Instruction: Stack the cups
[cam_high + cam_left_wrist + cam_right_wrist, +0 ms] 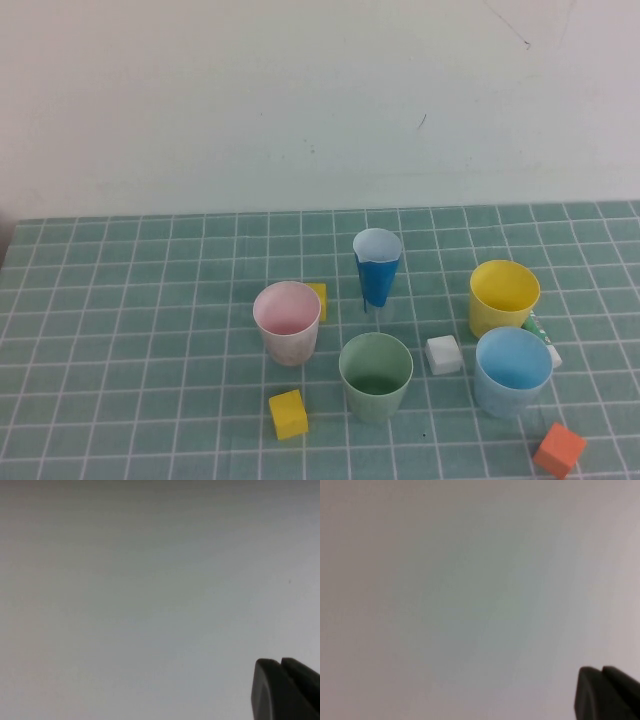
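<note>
Four wide cups stand upright and apart on the green gridded table (120,330): a pink cup (287,321) at centre left, a pale green cup (376,375) in front of the middle, a yellow cup (503,297) at the right and a light blue cup (513,371) in front of it. Neither arm shows in the high view. My left gripper (280,661) shows only in the left wrist view, shut and empty, facing a blank pale surface. My right gripper (601,669) shows only in the right wrist view, shut and empty, facing the same kind of surface.
A narrow dark blue cone cup (377,268) with a white inside stands behind the middle. Small blocks lie around: yellow (288,414) at the front, yellow (317,298) behind the pink cup, white (443,354) between green and light blue, orange (559,450) at the front right.
</note>
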Action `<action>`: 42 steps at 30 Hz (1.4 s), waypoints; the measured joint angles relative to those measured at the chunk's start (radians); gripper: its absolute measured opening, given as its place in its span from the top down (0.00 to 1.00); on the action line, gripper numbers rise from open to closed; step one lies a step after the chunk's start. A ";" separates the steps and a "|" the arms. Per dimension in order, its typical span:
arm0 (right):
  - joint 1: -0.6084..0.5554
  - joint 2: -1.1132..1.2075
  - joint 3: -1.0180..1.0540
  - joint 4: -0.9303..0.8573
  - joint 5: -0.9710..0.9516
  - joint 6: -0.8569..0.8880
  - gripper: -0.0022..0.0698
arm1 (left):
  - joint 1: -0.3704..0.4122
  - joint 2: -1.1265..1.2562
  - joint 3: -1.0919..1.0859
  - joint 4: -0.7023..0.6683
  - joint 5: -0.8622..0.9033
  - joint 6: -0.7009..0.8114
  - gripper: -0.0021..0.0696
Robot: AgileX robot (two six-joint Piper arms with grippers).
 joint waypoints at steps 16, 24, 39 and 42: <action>0.000 0.073 -0.291 0.017 0.788 -0.247 0.97 | 0.000 0.063 -0.343 -0.011 0.966 -0.058 0.97; 0.000 0.410 -0.447 0.018 1.105 -0.268 0.97 | 0.000 0.457 -0.543 -0.051 1.287 -0.029 0.97; 0.000 0.626 -0.480 0.251 1.400 -0.533 0.97 | -0.015 1.404 -1.085 -0.619 1.906 0.546 0.97; 0.000 0.626 -0.478 0.270 1.428 -0.571 0.97 | -0.080 1.549 -1.192 -0.594 1.892 0.568 0.97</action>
